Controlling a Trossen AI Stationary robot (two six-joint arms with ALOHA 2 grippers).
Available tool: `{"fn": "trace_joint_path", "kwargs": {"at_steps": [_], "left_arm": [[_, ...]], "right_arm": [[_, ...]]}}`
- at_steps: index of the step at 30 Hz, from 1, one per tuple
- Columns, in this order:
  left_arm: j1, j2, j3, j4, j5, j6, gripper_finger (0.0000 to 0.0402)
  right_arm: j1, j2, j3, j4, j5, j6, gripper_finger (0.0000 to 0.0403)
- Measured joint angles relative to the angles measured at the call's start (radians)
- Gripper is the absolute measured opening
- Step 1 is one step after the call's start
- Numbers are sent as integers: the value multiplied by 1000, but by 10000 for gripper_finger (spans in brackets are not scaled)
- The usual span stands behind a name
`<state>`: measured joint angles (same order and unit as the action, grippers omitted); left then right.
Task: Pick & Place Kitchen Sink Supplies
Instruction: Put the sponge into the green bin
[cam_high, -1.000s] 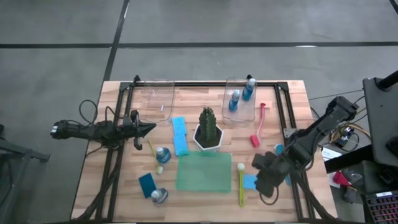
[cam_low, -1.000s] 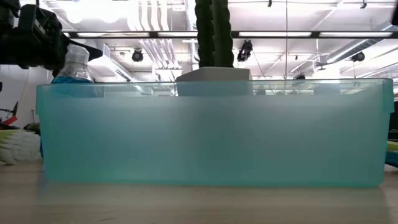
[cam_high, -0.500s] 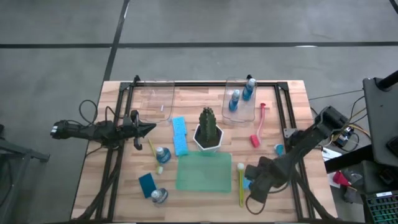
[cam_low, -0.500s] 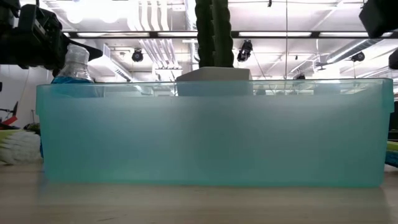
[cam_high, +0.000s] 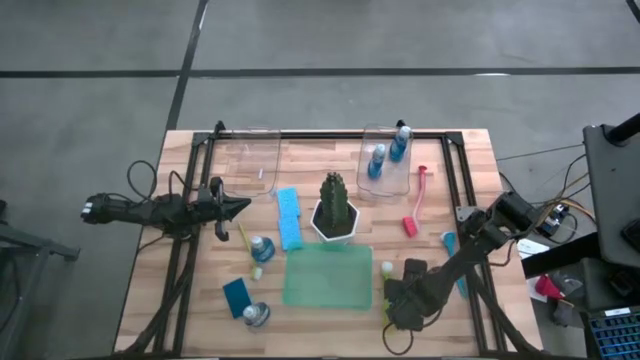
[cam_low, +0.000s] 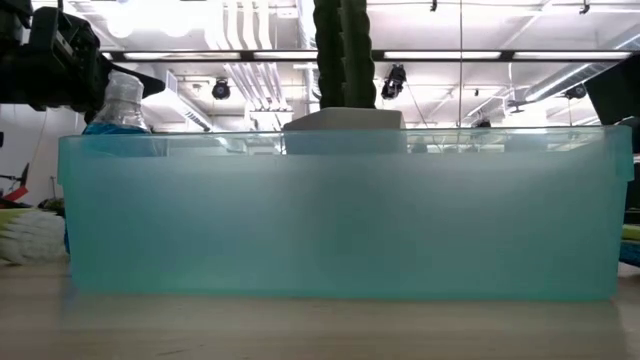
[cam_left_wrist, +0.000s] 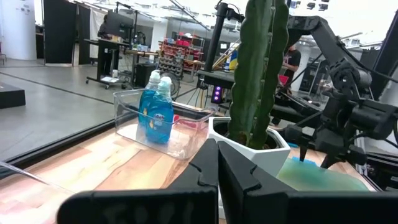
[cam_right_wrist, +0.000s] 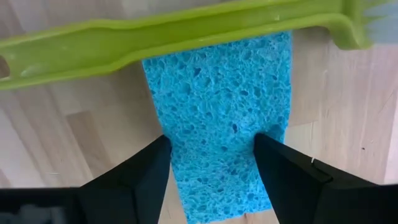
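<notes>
Since a second ago, the right gripper (cam_high: 402, 300) has been coming almost straight down near the table's near edge, and it is now hovering over a blue sponge (cam_right_wrist: 217, 106), fingers spread either side without touching. From above, the arm is hiding that sponge. A yellow brush (cam_right_wrist: 174, 34) is lying across the sponge's far end. The left gripper (cam_high: 235, 208) is waiting closed at the left edge. Two bottles (cam_high: 387, 152) are sitting in a clear bin (cam_high: 384, 160), and two more are standing on the table.
</notes>
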<state>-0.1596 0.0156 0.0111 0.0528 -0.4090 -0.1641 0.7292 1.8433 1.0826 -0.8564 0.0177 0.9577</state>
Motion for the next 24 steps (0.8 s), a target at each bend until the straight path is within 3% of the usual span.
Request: {"fn": "trace_joint_path", "kwargs": {"at_steps": [7, 16, 24], "left_arm": [[0, 0, 0, 0, 0, 0, 0], [0, 0, 0, 0, 0, 0, 0], [0, 0, 0, 0, 0, 0, 0]], "right_arm": [[-7, 11, -1, 1, -5, 8, 179], [-9, -47, -10, -13, -54, 68, 20], [-8, -210, -11, -119, -80, 182, 8]]}}
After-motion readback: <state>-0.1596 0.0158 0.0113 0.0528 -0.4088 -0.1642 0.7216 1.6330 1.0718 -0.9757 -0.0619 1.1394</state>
